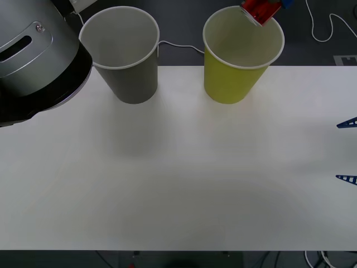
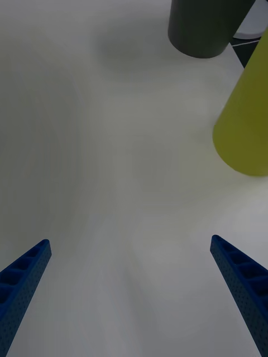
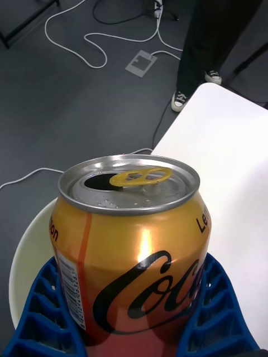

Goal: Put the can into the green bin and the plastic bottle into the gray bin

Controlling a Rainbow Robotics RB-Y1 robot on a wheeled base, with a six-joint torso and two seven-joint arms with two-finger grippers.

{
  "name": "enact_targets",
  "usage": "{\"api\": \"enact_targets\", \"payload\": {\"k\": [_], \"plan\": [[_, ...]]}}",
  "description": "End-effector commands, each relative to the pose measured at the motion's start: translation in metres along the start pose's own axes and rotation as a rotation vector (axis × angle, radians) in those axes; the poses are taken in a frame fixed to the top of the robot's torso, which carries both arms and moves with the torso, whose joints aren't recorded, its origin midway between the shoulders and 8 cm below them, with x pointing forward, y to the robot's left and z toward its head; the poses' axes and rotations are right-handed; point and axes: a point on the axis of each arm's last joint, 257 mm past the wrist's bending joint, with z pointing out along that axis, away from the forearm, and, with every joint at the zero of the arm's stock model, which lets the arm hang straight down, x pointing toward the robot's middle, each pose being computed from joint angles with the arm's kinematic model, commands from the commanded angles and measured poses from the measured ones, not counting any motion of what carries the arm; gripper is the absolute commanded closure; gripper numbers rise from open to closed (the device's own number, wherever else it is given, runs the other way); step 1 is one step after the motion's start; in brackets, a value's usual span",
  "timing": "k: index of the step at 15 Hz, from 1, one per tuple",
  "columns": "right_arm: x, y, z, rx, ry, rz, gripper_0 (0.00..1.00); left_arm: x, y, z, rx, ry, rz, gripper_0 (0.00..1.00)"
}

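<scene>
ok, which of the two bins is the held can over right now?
The green bin, the one toward the robot's right. The left gripper holds the can above its far rim; the gray bin stands apart to its left.

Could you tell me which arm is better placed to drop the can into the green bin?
Left. The left gripper holds the can above the far rim of the green bin, so releasing it there looks easiest. The right gripper is open and empty, low over the table.

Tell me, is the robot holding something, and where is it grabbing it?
Yes. The left gripper squeezes the can by its lower sides, above the green bin. The right gripper holds nothing.
</scene>
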Motion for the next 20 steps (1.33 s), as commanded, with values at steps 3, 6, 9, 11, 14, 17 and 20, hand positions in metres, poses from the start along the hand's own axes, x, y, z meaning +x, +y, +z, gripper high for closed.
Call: {"api": "enact_targets", "payload": {"k": [3,6,9,11,14,17,20], "plan": [[0.0,0.0,0.0,0.0,0.0,0.0,0.0,-0.001,-0.001,0.0,0.006,-0.002,0.012,0.08],[0.0,0.0,0.0,0.0,0.0,0.0,0.0,0.0,-0.003,0.0,0.017,-0.001,0.011,0.0],[0.0,0.0,0.0,0.0,0.0,0.0,0.0,-0.001,-0.007,0.0,0.03,-0.004,0.005,0.0],[0.0,0.0,0.0,0.0,0.0,0.0,0.0,-0.002,-0.007,-0.007,0.06,-0.013,0.005,0.0],[0.0,0.0,0.0,0.0,0.0,0.0,0.0,0.012,0.01,-0.033,0.121,-0.002,0.043,0.0],[0.0,0.0,0.0,0.0,0.0,0.0,0.0,0.031,0.024,-0.053,0.168,-0.025,0.057,0.0],[0.0,0.0,0.0,0.0,0.0,0.0,0.0,0.059,0.041,-0.081,0.238,-0.052,0.072,0.0]]}}
